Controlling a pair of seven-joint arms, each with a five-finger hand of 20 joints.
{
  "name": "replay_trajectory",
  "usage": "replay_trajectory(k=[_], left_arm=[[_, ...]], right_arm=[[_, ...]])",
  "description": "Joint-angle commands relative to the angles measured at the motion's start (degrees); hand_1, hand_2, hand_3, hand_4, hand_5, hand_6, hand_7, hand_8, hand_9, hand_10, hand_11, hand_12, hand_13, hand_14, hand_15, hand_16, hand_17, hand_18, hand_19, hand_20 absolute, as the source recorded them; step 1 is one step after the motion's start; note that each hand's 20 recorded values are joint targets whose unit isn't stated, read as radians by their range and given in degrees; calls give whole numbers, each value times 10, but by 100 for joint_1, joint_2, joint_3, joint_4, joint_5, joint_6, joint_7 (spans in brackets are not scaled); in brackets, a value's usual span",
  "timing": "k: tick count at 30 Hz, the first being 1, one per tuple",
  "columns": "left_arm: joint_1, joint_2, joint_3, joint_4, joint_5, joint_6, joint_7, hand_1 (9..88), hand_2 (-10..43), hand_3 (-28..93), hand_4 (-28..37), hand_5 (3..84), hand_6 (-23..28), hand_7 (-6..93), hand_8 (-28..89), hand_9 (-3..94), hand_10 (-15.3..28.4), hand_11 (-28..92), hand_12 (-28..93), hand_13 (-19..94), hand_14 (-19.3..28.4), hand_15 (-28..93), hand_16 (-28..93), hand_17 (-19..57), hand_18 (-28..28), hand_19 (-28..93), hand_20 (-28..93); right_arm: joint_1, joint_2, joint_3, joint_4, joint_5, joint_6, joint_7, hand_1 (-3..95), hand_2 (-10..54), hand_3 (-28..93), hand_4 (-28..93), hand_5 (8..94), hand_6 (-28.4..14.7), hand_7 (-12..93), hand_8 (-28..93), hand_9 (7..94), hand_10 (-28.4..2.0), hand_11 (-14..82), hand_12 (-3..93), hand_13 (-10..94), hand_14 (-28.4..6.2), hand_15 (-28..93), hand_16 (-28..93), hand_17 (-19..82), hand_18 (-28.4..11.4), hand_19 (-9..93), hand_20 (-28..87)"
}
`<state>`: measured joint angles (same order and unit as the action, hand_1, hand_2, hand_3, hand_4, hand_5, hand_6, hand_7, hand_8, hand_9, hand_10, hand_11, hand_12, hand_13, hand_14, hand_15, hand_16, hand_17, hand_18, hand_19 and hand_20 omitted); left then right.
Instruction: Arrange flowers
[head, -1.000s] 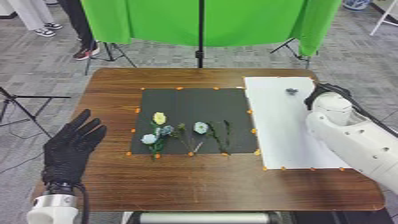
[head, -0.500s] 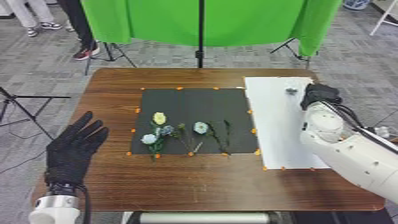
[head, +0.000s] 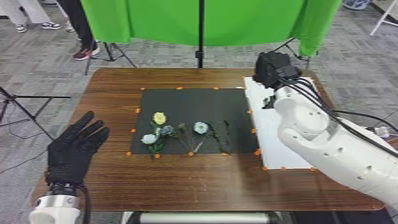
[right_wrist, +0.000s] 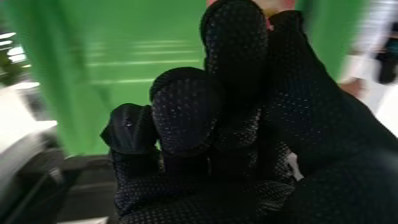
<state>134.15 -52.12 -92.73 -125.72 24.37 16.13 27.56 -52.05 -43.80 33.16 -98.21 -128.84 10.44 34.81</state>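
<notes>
Right hand (head: 274, 67), apparently closed, is held above the far end of the white sheet (head: 273, 142), the left hand (head: 74, 152) open; arranging is judged barely begun, yellow (head: 159, 118) and pale blooms (head: 201, 128) being left unplaced on the dark mat (head: 184, 104).

Both views toward green cloth (head: 147, 25)

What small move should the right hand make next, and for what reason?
Probably the right hand should move toward the black mat: it is at the far edge of the table, while the flowers lie nearer, on the black mat.
</notes>
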Motion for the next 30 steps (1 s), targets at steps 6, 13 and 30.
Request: replay_trajectory(k=[6, 13, 30], left_arm=[[-32, -119, -46, 49, 34, 8, -184, 244, 65, 810, -224, 410, 114, 125, -87, 358, 207, 281, 117, 253, 274, 546, -87, -93, 255, 540, 175], [1, -67, -51, 43, 0, 19, -173, 245, 64, 809, -223, 412, 114, 121, -86, 360, 206, 277, 116, 256, 274, 542, -87, -91, 254, 538, 174], [71, 153, 39, 27, -163, 81, 50, 244, 64, 812, -224, 413, 115, 124, -86, 359, 207, 279, 119, 254, 274, 543, -84, -92, 255, 540, 175]], right_arm=[[-712, -1264, 13, -4, -457, -1107, -389, 559, -95, 671, -283, 894, 27, 148, 25, 934, -60, 223, 320, 733, -63, 750, 187, 305, -215, 932, 599], [-860, -1167, 6, -66, -460, -1523, -91, 499, -95, 703, -283, 823, 36, 152, -8, 880, -73, 277, 299, 695, -77, 770, 172, 280, -214, 932, 589], [-819, -787, 319, -513, -744, -2086, 117, 300, -95, 762, -283, 635, -13, 132, -120, 758, -133, 462, 203, 656, -127, 819, 157, 312, -206, 932, 712]])
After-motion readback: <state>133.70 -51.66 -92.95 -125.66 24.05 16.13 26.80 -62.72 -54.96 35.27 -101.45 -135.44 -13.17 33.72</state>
